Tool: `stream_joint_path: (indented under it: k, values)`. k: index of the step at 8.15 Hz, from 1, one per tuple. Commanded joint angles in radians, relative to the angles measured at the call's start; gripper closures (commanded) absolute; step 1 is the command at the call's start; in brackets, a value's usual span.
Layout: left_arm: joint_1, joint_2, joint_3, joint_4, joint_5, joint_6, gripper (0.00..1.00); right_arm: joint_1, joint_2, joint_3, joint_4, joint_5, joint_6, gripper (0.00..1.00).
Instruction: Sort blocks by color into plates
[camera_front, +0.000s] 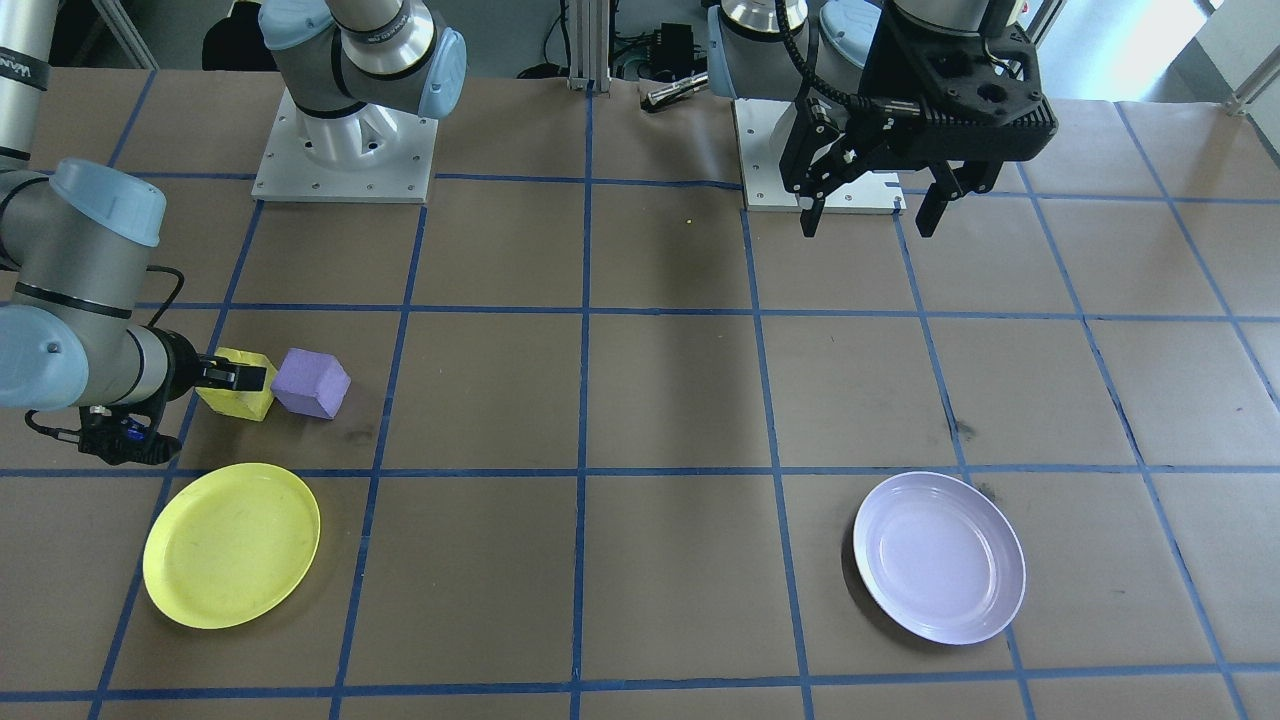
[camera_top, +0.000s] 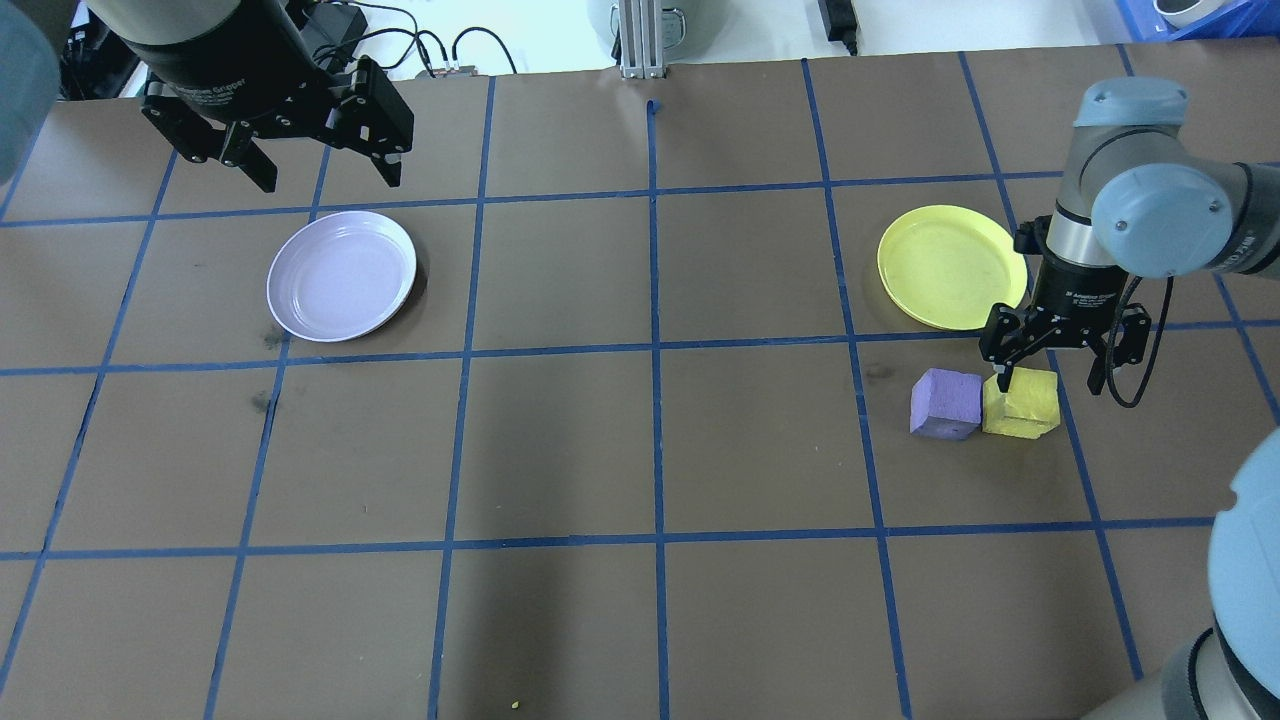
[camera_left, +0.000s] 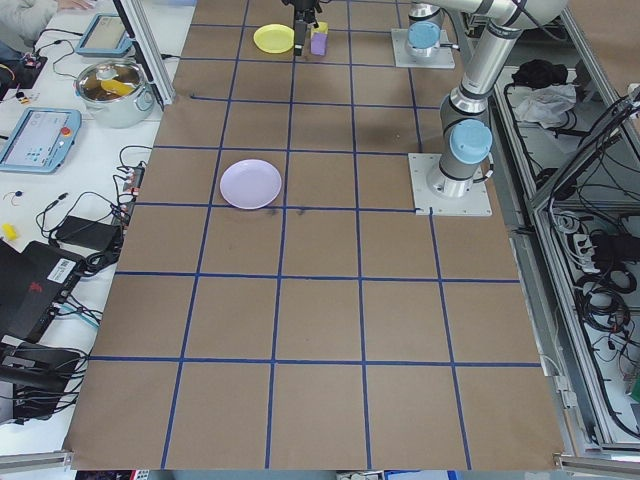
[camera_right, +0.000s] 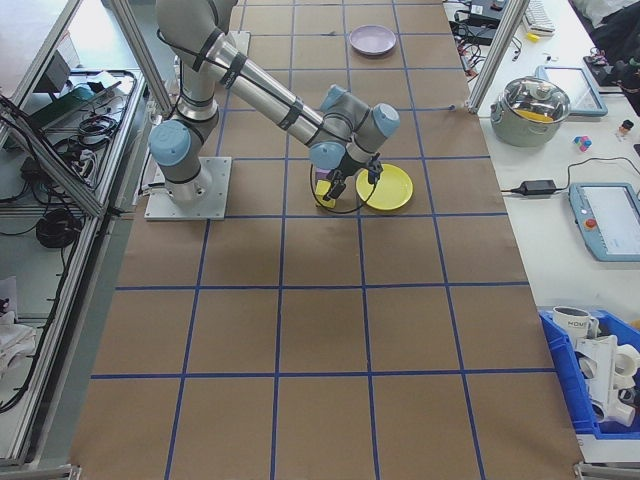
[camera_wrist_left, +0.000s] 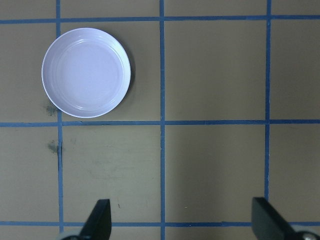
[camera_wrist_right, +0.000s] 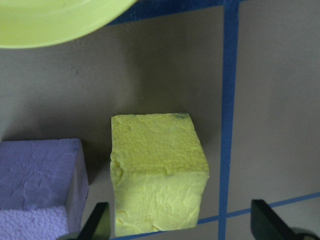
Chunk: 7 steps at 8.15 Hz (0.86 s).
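The right gripper (camera_top: 1050, 372) hangs low over the yellow block (camera_top: 1021, 403) with its fingers spread wide, one tip by the block's edge next to the purple block (camera_top: 945, 403) and the other out past its far side; in the right wrist view the yellow cube sits between the two open fingertips (camera_wrist_right: 97, 222), and nothing is held. The two blocks stand side by side on the brown table (camera_top: 640, 450), touching or nearly so, just beside the yellow plate (camera_top: 950, 266), which lies bare. Well apart, across the table, the left gripper (camera_top: 320, 172) hovers high above the surface, its fingers wide apart and holding nothing; the lavender plate (camera_top: 342, 275) lies near it with nothing in it. Blue tape lines (camera_top: 655, 350) divide the tabletop into squares
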Motion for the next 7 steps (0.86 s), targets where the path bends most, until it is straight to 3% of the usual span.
stream_joint_path:
  k: [1,6,7]
  values:
    - [0.0,0.002,-0.001,0.005,0.0,0.002,0.0,0.0,0.019,0.0,-0.008,-0.001,-0.003,0.0]
    - [-0.002,-0.006,-0.002,0.021,-0.001,0.0,0.0,0.0,0.056,-0.004,-0.002,-0.001,-0.012,0.03]
    - [-0.002,0.0,-0.002,0.022,0.002,0.0,0.0,0.0,0.056,-0.007,-0.01,-0.003,-0.026,0.4]
